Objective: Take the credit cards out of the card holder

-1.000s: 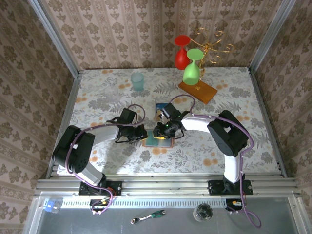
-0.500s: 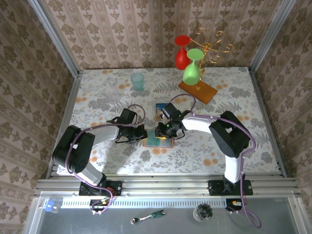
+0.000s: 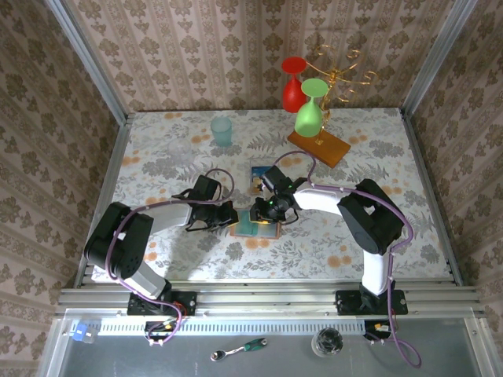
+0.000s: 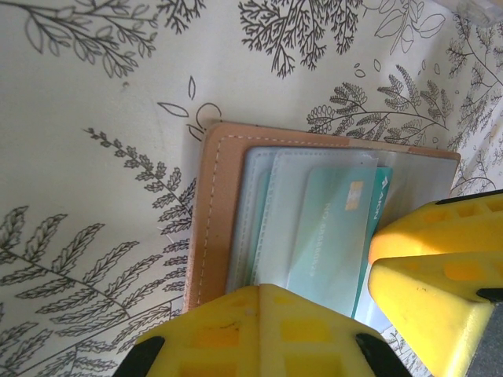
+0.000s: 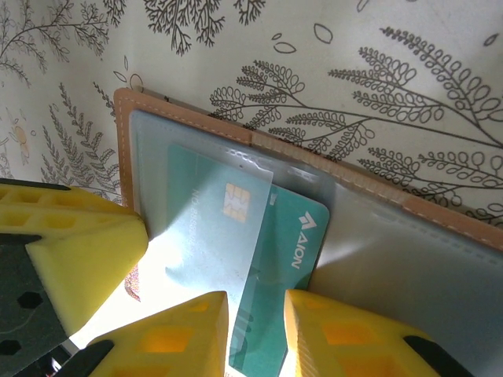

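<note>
Teal credit card (image 5: 228, 228): chip side up, partly under a clear sleeve (image 5: 157, 149) inside the open card holder (image 5: 354, 177).
Card holder: flat on the floral table (image 3: 157, 157), between both arms.
Right gripper (image 5: 255, 345): narrow gap, tips down on the card.
Left gripper (image 4: 259, 306): closed, over the holder's edge.

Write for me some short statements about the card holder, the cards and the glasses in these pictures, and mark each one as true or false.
1. The card holder lies open on the table. True.
2. Every card is inside the holder. False: a blue card lies on the table beyond it.
3. A teal card sits partly under a clear sleeve of the holder. True.
4. The green glass stands upright on the table. False: it is upside down at the gold rack.
</note>
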Controlling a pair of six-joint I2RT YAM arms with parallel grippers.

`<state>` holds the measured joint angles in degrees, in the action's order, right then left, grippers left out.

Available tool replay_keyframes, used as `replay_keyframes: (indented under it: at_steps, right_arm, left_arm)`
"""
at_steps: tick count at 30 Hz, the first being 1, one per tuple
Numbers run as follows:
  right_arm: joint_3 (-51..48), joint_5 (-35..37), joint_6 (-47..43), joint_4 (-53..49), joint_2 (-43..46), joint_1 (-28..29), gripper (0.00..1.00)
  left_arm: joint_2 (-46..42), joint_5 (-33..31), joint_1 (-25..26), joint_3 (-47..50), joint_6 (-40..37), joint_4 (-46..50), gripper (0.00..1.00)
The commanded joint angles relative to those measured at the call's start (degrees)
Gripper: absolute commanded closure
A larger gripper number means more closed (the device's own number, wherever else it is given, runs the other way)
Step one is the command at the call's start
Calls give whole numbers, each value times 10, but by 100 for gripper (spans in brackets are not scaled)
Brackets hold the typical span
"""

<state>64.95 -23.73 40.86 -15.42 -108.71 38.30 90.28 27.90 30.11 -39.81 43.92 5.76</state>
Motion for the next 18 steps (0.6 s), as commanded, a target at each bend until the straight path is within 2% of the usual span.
replay_keyframes:
  at_steps: [1,15,18]
  right_arm:
    - [-3,23,-9,-20,27,1,72]
    - [-9,25,-10,-28,51,1,72]
    - [-18,0,6,-9,52,-4,71]
  left_arm:
    - [-10,-3,6,10,7,13,99]
    - [-29,-8,20,-22,8,35,99]
    - [-20,-5,29,-36,7,38,99]
